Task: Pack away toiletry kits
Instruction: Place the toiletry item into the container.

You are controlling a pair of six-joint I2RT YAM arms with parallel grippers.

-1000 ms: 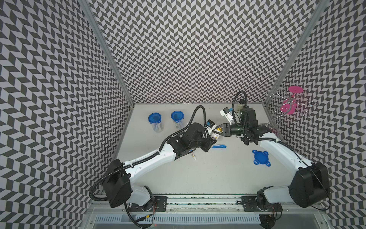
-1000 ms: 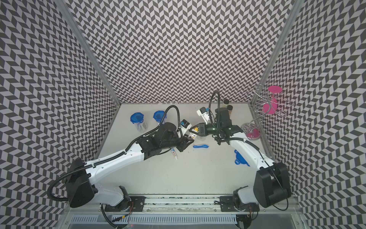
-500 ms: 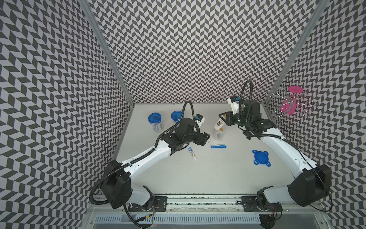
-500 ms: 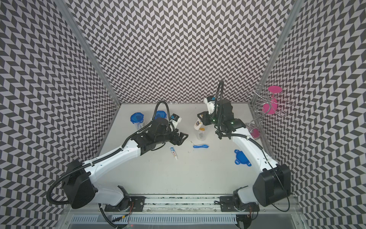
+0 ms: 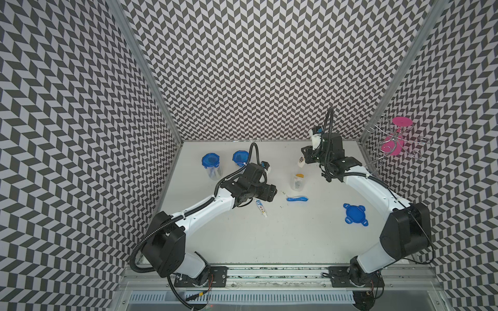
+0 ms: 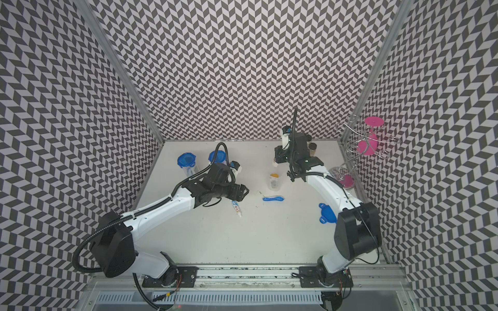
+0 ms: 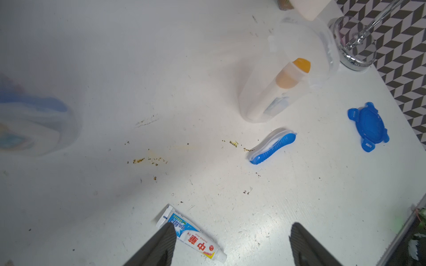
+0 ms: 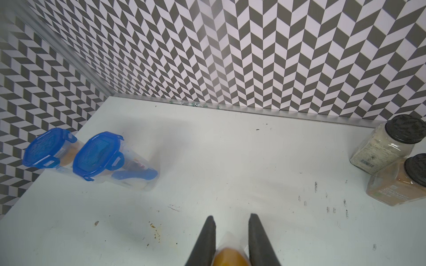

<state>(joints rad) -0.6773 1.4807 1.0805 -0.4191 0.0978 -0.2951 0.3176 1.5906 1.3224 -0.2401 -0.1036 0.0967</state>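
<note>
Clear plastic lidless cup (image 5: 295, 187), centre-far: likely light and tippy, one orange-capped white tube (image 7: 288, 78) inside. Right gripper (image 8: 232, 218) pinched narrow on small white gold-capped tube (image 8: 228, 252), aloft near it; probably soft, hold mid-body. Around: two blue-lidded cups (image 5: 211, 168) far left, blue four-tab lid (image 5: 355, 214) right, blue toothbrush (image 5: 297, 199), white-blue toothpaste tube (image 7: 198, 241) under wide left gripper (image 7: 232, 228). Nothing seems to obstruct.

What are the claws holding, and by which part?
The right gripper pinches a white tube at its gold-capped end; the left gripper holds nothing.
</note>
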